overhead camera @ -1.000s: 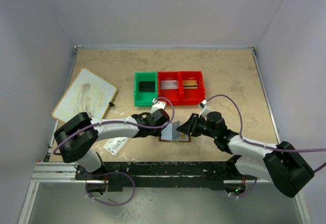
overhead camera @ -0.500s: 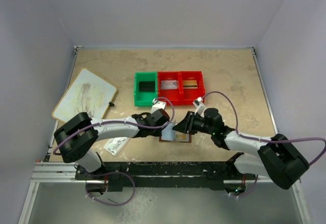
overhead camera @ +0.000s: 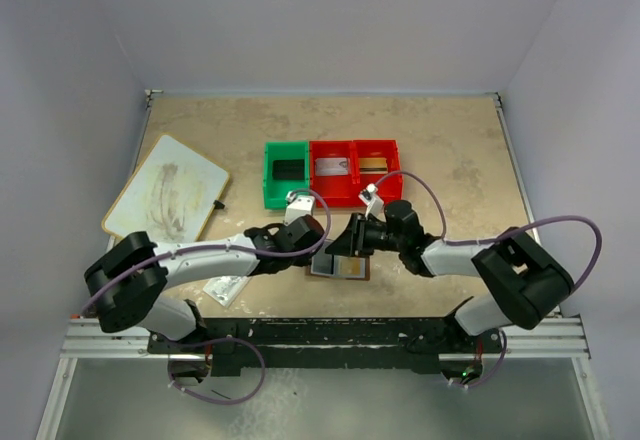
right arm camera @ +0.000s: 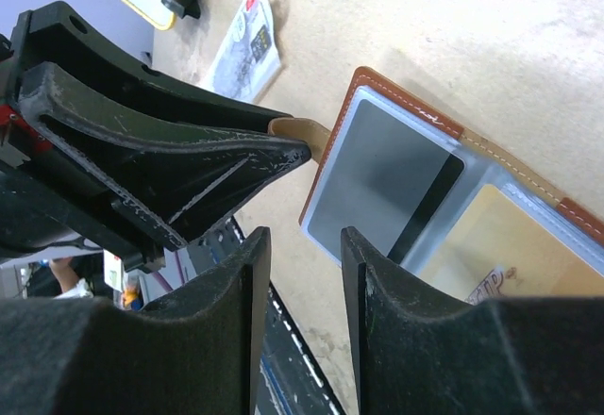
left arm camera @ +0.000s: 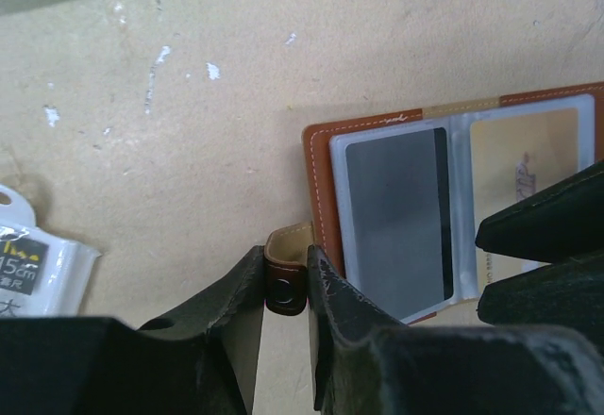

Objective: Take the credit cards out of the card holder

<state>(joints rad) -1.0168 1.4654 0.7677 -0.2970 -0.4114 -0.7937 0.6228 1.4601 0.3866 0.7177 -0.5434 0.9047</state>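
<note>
The card holder (overhead camera: 338,267) lies open and flat on the table, brown leather with clear pockets (left arm camera: 460,127). A grey card (left arm camera: 396,217) fills its left pocket and a beige card (left arm camera: 524,174) its right one. My left gripper (left arm camera: 285,264) is shut on the holder's strap tab (left arm camera: 288,239), at its stud. My right gripper (right arm camera: 304,236) hovers open just above the holder's grey-card side (right arm camera: 377,174), with nothing between its fingers. From above, the left gripper (overhead camera: 318,251) and the right gripper (overhead camera: 345,245) meet over the holder.
A green bin (overhead camera: 286,188) and two red bins (overhead camera: 355,196) stand behind the holder, with cards inside the red ones. A whiteboard (overhead camera: 165,188) lies at the far left. A small printed packet (overhead camera: 228,285) rests left of the holder near the front edge.
My right arm has swung left and its gripper now sits over the card holder. The left gripper keeps its hold on the strap, and the holder has shifted slightly left.
</note>
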